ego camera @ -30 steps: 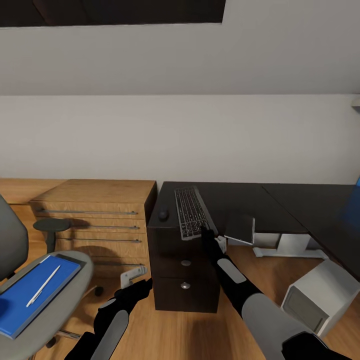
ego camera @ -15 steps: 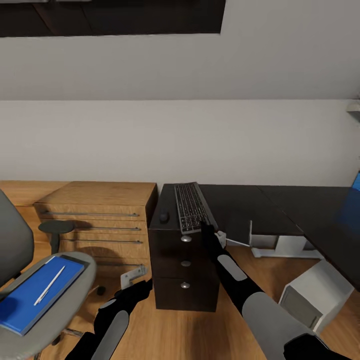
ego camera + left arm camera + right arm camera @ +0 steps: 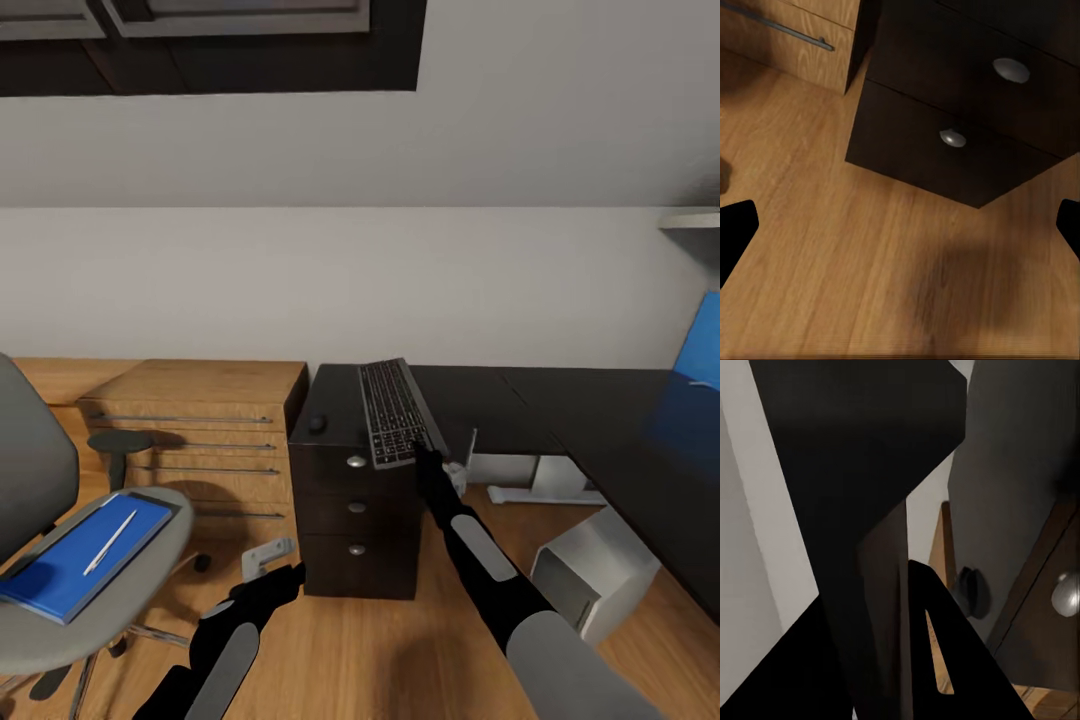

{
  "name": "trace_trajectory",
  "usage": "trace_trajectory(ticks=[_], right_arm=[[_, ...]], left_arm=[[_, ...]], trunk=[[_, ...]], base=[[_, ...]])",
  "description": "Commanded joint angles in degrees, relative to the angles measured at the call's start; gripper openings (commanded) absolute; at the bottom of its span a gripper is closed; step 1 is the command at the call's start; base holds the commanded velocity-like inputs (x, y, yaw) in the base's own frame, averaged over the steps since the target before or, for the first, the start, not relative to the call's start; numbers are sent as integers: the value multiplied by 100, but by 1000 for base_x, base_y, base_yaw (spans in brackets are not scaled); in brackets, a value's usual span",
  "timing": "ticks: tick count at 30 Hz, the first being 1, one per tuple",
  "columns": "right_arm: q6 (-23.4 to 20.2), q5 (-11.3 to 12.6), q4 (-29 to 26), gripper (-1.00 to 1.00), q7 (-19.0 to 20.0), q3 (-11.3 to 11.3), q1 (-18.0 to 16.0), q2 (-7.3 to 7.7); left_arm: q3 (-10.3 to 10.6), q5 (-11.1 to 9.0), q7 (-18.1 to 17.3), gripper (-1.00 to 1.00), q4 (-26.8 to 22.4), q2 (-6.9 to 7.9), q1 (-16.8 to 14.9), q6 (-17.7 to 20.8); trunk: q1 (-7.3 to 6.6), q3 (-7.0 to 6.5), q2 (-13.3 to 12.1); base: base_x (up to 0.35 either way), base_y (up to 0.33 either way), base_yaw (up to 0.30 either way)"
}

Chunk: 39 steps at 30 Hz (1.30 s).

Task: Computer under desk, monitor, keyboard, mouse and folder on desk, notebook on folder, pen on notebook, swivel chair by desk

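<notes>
The keyboard [image 3: 396, 412] is held slanted above the left end of the black desk [image 3: 530, 398], its near end jutting past the edge above the drawer unit [image 3: 352, 522]. My right gripper [image 3: 427, 457] is shut on that near end. The small dark mouse [image 3: 318, 423] [image 3: 972, 589] sits left of the keyboard. On the swivel chair [image 3: 60, 610] at the left rests the blue folder [image 3: 70, 556] with the pen [image 3: 110, 541] on it. The grey computer [image 3: 590, 578] stands on the floor under the desk. My left gripper [image 3: 900, 229] hangs open, low over the floor. The monitor stands on the desk at the far right.
Light-wood low shelving [image 3: 200, 430] stands against the wall, left of the drawer unit. The monitor's blue screen shows at the far right. The desk's white pedestal leg [image 3: 540, 478] is behind my right arm. Open wood floor [image 3: 832, 255] lies before the drawers.
The whole view has shifted, so the camera moved. My right gripper and the keyboard's near end have drifted slightly right, away from the mouse. The left gripper stays low and open.
</notes>
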<state>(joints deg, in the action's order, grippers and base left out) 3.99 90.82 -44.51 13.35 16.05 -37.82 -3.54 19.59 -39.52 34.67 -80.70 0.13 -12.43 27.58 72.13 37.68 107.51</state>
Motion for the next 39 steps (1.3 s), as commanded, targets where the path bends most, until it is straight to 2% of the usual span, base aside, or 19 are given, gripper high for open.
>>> trace_trajectory(ticks=[1, 8, 15, 25, 29, 32, 34, 35, 39], right_arm=[[34, 78, -32, -100, 36, 30, -2, 24], [-68, 92, -96, -100, 40, 30, 23, 86], [-167, 79, -340, -100, 47, 35, 157, 187], [-164, 86, -380, -100, 53, 45, 203, 191], [-162, 83, -434, -100, 54, 47, 222, 183], [-164, 88, -606, -100, 51, 39, 311, 198], [-162, 92, -701, -100, -182, 41, 336, 196], [-168, 94, -812, -100, -568, 34, 337, 200], [-170, 98, -884, -100, -786, 24, 337, 204]], left_arm=[[8, -38, 50, 100, 3, 5, -5, 6], [23, -30, 42, 100, 18, 4, -5, -6], [34, -29, 44, 100, 19, 4, -5, -7], [31, -31, 49, 100, 19, 1, -5, -4], [153, -30, 52, 100, 19, -4, -5, -6], [233, -23, 65, 100, 19, 4, -5, -7], [238, -29, 74, 100, 19, -1, -5, -1], [238, -35, 75, 100, 19, -4, -5, 0], [238, -38, 75, 100, 19, -4, -5, -2]], trunk=[[-1, 6, 3], [-1, 6, 3], [-1, 6, 3], [-1, 6, 3], [-1, 6, 3], [-67, -48, -117], [-111, -84, -197], [-133, -102, -237], [-220, -174, -398]], base=[[-23, -17, 0], [-5, -34, 0], [-71, -267, 0], [-209, -104, 0], [-22, -4, 0], [-1, 0, 0], [0, 0, 0], [0, 0, 0], [-51, 0, 0]])
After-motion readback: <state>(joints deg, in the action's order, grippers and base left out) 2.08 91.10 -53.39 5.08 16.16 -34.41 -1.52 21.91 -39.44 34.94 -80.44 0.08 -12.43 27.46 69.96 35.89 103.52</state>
